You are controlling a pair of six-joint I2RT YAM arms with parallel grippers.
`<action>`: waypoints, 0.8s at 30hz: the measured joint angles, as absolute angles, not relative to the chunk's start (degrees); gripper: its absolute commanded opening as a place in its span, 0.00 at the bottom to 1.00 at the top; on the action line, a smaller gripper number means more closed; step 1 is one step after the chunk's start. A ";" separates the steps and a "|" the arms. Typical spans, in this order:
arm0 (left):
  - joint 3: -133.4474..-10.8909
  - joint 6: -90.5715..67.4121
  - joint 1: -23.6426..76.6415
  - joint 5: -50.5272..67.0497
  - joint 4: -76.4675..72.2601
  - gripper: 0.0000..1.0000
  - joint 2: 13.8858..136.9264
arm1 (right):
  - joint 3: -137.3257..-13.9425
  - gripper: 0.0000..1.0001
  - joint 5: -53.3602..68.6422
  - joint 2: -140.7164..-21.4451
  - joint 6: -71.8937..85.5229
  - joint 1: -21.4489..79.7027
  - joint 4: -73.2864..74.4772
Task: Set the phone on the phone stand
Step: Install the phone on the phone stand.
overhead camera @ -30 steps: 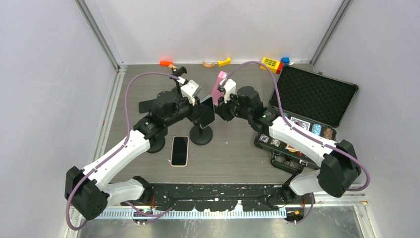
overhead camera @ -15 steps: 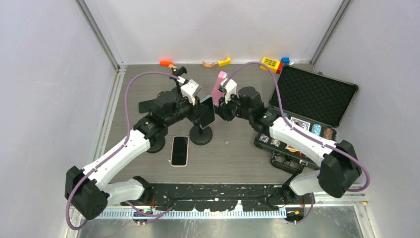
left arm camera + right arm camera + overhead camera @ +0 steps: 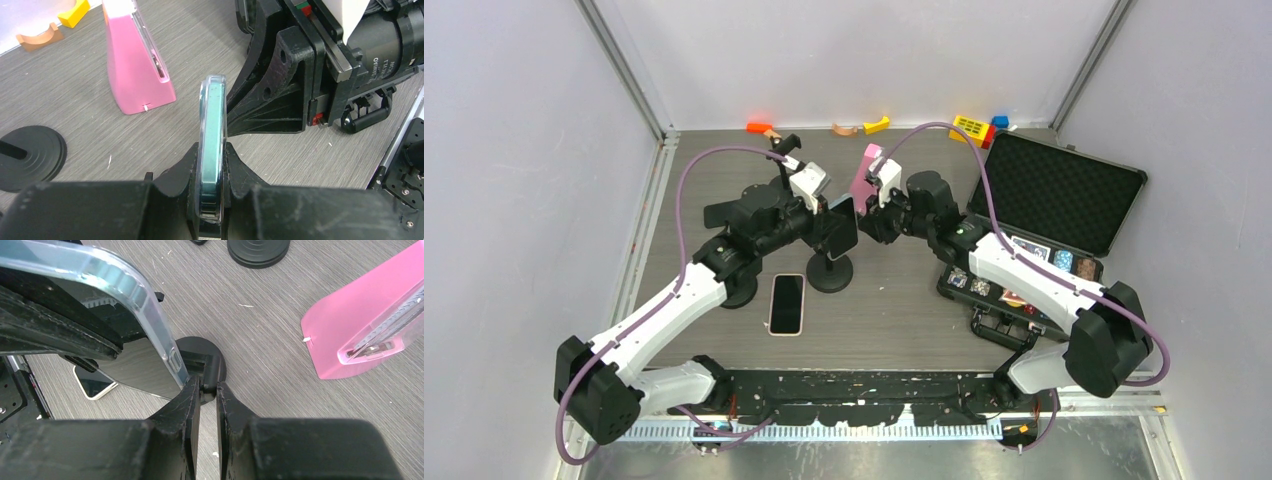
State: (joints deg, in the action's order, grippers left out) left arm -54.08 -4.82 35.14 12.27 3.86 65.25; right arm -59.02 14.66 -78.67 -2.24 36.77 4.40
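My left gripper (image 3: 832, 222) (image 3: 212, 150) is shut on the phone (image 3: 844, 224) (image 3: 212, 115), a teal one in a clear case, held upright and edge-on between the fingers. The phone hangs just above the black phone stand (image 3: 831, 272) (image 3: 209, 364), whose round base rests on the table. From the right, my right gripper (image 3: 871, 226) (image 3: 208, 384) is shut on the stand's black upper part, right beside the phone's lower corner (image 3: 172, 360). Whether the phone touches the stand's cradle is hidden.
A second phone (image 3: 786, 303) lies flat in front of the stand. A pink plastic holder with a narrow clear window stands just behind. A black disc base (image 3: 30, 155) sits to the left. An open black case (image 3: 1054, 195) lies at the right, toy pieces (image 3: 972, 127) along the back.
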 measured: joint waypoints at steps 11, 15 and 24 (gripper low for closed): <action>-54.19 -4.05 35.20 12.21 3.79 0.00 65.41 | -61.39 0.03 13.74 -79.79 -2.24 37.17 7.38; -53.95 -4.03 35.20 12.32 3.51 0.00 65.25 | -61.39 0.04 13.65 -79.79 -2.26 37.19 7.42; -53.52 -3.42 35.14 13.54 3.46 0.00 64.77 | -61.41 0.04 13.85 -79.79 -2.52 37.30 7.57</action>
